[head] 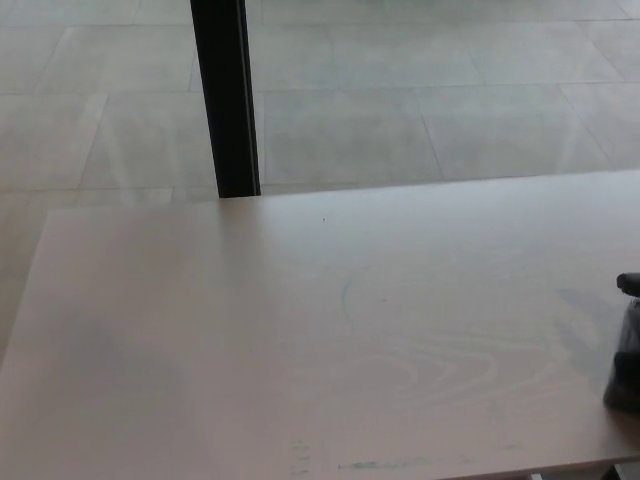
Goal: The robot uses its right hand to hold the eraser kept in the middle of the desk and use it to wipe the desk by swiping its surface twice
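From my remote seat, the head camera looks down on a pale wood-grain worktop (300, 340) that fills the lower half of the view. Beyond its far edge lies a floor of large grey tiles (420, 110), and a black upright post (224, 95) rises from behind the worktop's far edge, left of centre.

At the far right edge of the view, low down, I see a dark shape cut off by the frame. It is my right hand (628, 340), black and moving just above the worktop near its right side. Only a sliver shows, so I cannot tell whether its fingers are apart, together or clamped on anything. I cannot make out the eraser as a separate thing; the middle of the worktop shows only bare wood.

Faint greenish marks (375, 465) run along the near edge of the worktop, just left of centre. My left hand does not show.
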